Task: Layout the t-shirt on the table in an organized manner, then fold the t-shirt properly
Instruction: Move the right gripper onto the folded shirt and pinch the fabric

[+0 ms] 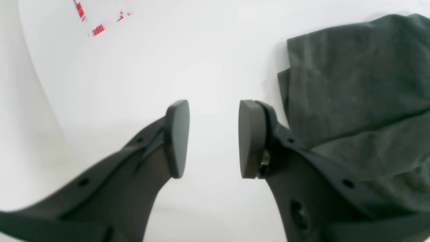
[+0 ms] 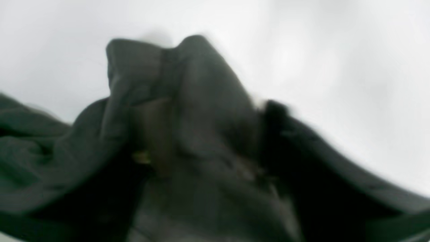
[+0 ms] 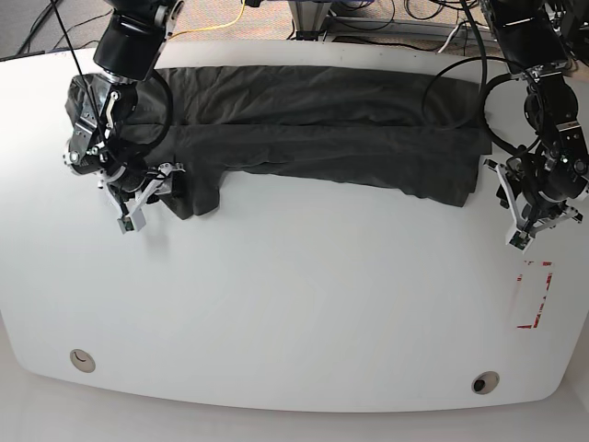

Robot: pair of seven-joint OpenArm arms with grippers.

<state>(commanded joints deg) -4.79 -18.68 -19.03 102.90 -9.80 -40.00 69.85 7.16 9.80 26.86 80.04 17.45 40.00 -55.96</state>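
T-shirt: the dark charcoal t-shirt (image 3: 313,129) lies stretched in a long band across the far part of the table (image 3: 294,313), folded lengthwise so an upper layer overlaps a lower one; one short flap hangs toward the near side at the base view's left end.

Table: white, with two round grommet holes (image 3: 485,381) near the front edge and a red dashed rectangle mark (image 3: 536,295) on the base view's right, cut off at the top corner of the left wrist view.

Left gripper: the left gripper (image 1: 214,139) hangs over bare table just beside the shirt's end edge, jaws spread apart with nothing between the two flat pads (image 1: 250,137). The cloth does not touch the pads; the shirt fills the right side of that view and runs out of frame.

Right gripper: the right gripper (image 3: 138,198) sits at the shirt's other end, by the hanging flap. In the right wrist view, cloth lies between the fingers; both show, dark and blurred, at its left and right. Whether the jaws are clamped on the fabric or apart cannot be told.

Cut off: both arms' upper links leave the base view at the top edge.
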